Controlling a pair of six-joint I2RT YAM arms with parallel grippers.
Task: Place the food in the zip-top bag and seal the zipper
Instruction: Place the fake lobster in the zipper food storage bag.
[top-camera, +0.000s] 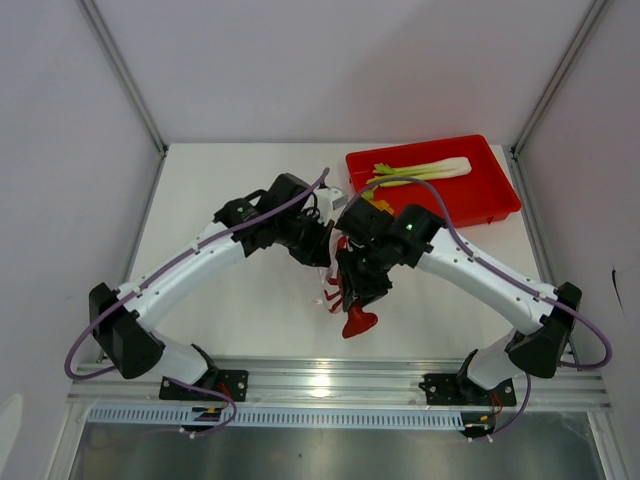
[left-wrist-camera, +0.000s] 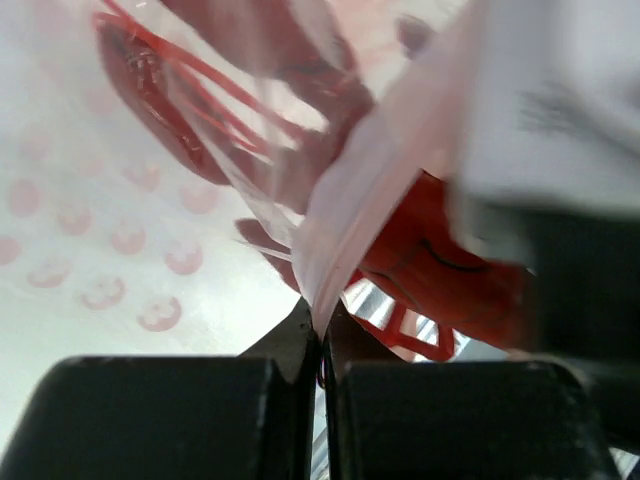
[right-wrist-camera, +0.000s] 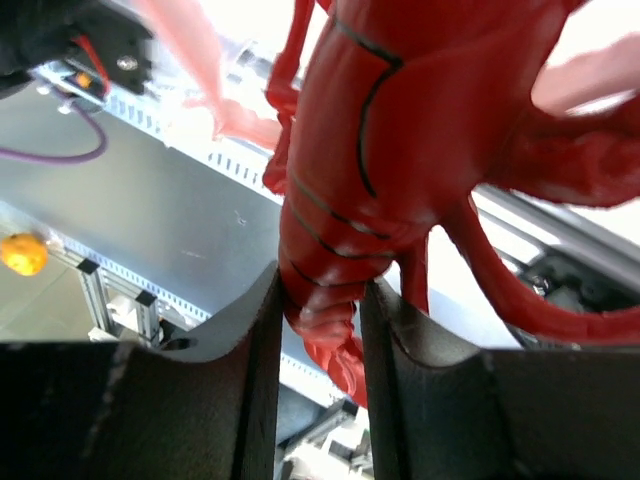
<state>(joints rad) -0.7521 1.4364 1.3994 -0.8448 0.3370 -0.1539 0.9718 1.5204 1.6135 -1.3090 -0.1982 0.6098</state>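
My left gripper (left-wrist-camera: 322, 320) is shut on a pinched edge of the clear zip-top bag (left-wrist-camera: 370, 190), which hangs up and away from the fingers. In the top view this gripper (top-camera: 325, 250) sits at mid-table. My right gripper (right-wrist-camera: 320, 285) is shut on the tail of the dark red spiky piece (right-wrist-camera: 380, 130) (top-camera: 358, 320), a lobster-shaped toy, held above the table beside the left gripper. Its red body and claws show through the bag's plastic (left-wrist-camera: 440, 270). The green-white stalk (top-camera: 425, 170) lies in the red tray. Yellow-orange pieces (top-camera: 377, 208) lie at the tray's near-left corner, partly hidden by the right arm.
The red tray (top-camera: 500, 205) stands at the back right of the white table. An aluminium rail (top-camera: 330, 375) runs along the near edge, between the arm bases. Grey enclosure walls stand close on the left, the right and the back.
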